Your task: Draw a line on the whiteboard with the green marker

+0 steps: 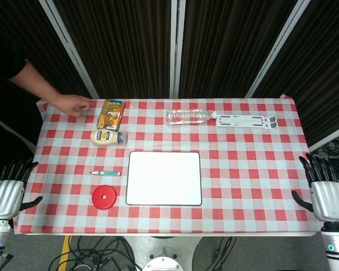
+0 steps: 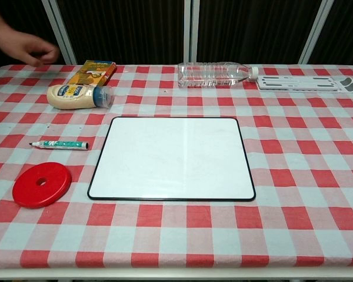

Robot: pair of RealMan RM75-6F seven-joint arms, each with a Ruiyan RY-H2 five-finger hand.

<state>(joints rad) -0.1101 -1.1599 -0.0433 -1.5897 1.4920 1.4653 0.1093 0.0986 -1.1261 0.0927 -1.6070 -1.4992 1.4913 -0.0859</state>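
Observation:
The green marker (image 1: 106, 173) (image 2: 60, 144) lies flat on the checkered cloth, just left of the whiteboard (image 1: 164, 178) (image 2: 172, 157). The board is blank and lies near the table's front centre. My left hand (image 1: 7, 195) hangs off the table's front left corner, fingers spread, holding nothing. My right hand (image 1: 324, 193) hangs off the front right corner, fingers also spread and empty. Both hands are far from the marker. The chest view shows neither hand.
A red disc (image 1: 104, 197) (image 2: 42, 184) lies in front of the marker. Further back lie a mayonnaise bottle (image 1: 108, 136) (image 2: 77, 96), an orange box (image 1: 111, 113), a clear water bottle (image 1: 190, 117) (image 2: 215, 74) and a white stand (image 1: 248, 121). A person's hand (image 1: 72, 104) (image 2: 32, 50) rests at the back left.

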